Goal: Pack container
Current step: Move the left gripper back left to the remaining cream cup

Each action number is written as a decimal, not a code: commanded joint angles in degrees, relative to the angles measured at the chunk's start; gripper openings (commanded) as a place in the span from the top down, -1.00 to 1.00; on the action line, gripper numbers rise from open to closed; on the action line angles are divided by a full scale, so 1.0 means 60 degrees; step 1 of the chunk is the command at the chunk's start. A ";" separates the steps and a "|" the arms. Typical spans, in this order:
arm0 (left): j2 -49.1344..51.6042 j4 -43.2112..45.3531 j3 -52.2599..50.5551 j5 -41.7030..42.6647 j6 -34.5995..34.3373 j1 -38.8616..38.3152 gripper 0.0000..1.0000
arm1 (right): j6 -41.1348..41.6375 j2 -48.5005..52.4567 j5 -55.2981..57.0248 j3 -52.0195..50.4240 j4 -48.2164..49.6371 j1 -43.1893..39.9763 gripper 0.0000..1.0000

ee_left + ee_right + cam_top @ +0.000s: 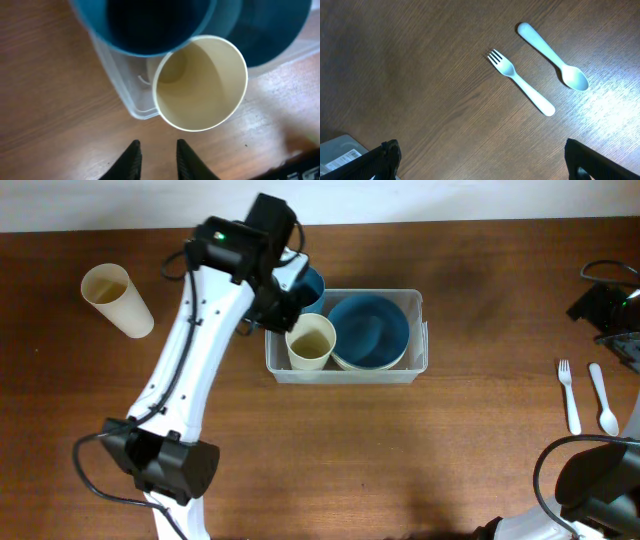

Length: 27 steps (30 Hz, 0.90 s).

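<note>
Wood-grain table (400, 460) bears clear, round-cornered rectangular plastic container (350, 375).

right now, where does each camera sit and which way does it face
overhead: above the table, looking straight down on the container; left arm shows.
left wrist: on the left arm, looking down at the cream cup; left gripper at bottom.
right wrist: on the right arm, looking down at fork and spoon; right gripper at bottom.
shared: overhead also shows cream cup, fork, spoon.
</note>
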 commanded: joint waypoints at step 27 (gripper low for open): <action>0.0098 0.1785 0.0554 -0.2014 0.0084 0.5439 -1.00 | 0.0106 0.0025 0.0018 -0.0044 -0.0004 -0.0004 -0.98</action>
